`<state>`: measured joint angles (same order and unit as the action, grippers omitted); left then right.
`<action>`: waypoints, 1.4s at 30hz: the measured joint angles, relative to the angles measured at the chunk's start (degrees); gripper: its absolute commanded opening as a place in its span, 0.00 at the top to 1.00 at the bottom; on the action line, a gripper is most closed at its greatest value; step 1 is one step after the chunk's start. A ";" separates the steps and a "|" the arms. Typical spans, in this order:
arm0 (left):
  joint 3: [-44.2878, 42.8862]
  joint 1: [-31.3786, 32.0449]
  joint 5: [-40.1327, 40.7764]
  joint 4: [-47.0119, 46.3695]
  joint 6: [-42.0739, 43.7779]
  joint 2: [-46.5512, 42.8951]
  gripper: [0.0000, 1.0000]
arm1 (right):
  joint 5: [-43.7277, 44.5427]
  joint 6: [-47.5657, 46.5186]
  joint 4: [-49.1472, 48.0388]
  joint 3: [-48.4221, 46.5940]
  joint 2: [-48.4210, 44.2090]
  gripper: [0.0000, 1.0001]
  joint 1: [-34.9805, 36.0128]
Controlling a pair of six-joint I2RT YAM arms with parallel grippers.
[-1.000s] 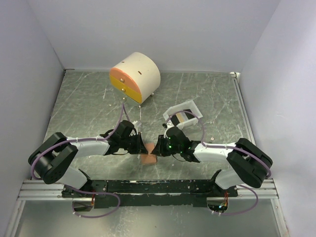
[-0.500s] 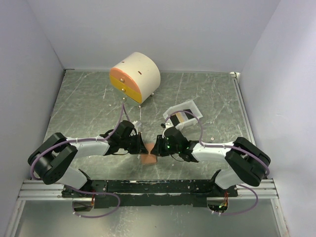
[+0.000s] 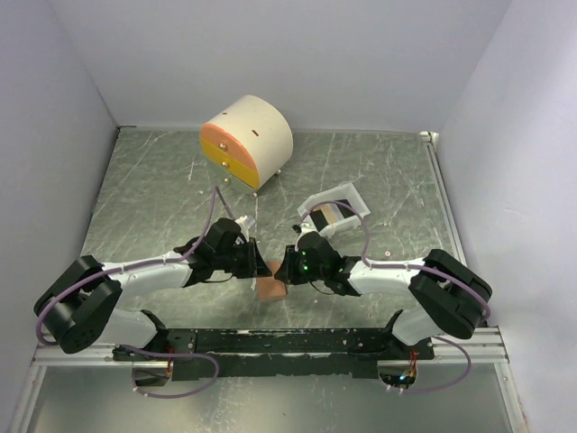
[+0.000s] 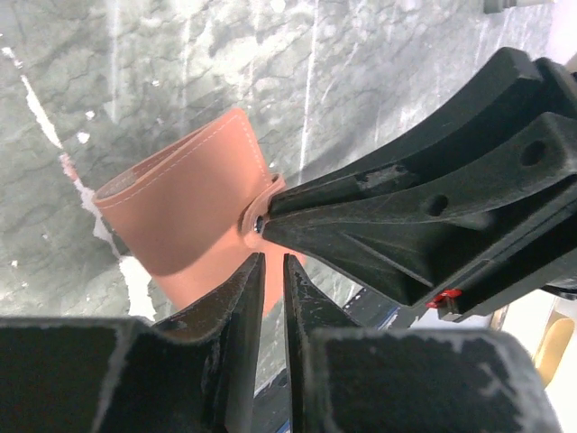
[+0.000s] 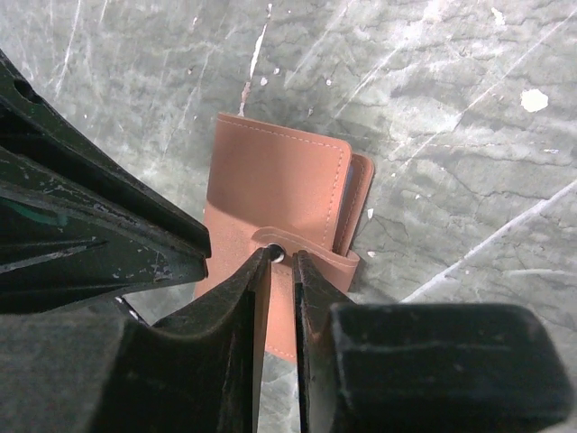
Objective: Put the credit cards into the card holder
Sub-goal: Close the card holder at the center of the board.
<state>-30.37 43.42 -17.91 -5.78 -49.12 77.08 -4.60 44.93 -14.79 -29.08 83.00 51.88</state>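
The card holder (image 3: 270, 289) sits folded, low on the surface (image 3: 162, 198), between your two arms and close to their bases. Your right pincer (image 5: 279, 260) is about to pinch its strap right at the snap. The jaws are still slightly open at that thin tab, not yet closed on it.

Your left pincer (image 4: 273, 262) is at the holder's opposite edge, its jaws showing only a narrow slit. You cannot tell from either wrist view whether that slit has leather in it or just rests against the edge.

The credit cards (image 3: 332, 215) lie in the white tray (image 3: 347, 191), well apart from the holder, so none is loaded yet.

What to watch from here:
- If the grip on the tab is shallow, a sideways tug could slip the strap out before the snap gives.
- If the left side is not really holding, pulling the strap will probably drag or lift the whole light holder instead of opening it.
- The two pincers are nearly touching, so a small correction by either arm could knock the other and shove the holder askew.
- Both arms are busy here. When one leaves to fetch a card, the flap may fold back over the slots — keep the other arm on the holder.
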 measured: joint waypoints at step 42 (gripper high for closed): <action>1.51 0.15 2.86 1.22 -0.02 2.95 0.87 | 7.65 -5.35 12.26 -9.79 4.07 0.89 5.70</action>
<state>-28.86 43.57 -15.05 -4.56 -49.15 80.03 3.05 39.57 -2.52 -38.87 87.07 57.58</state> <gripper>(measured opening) 0.134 0.112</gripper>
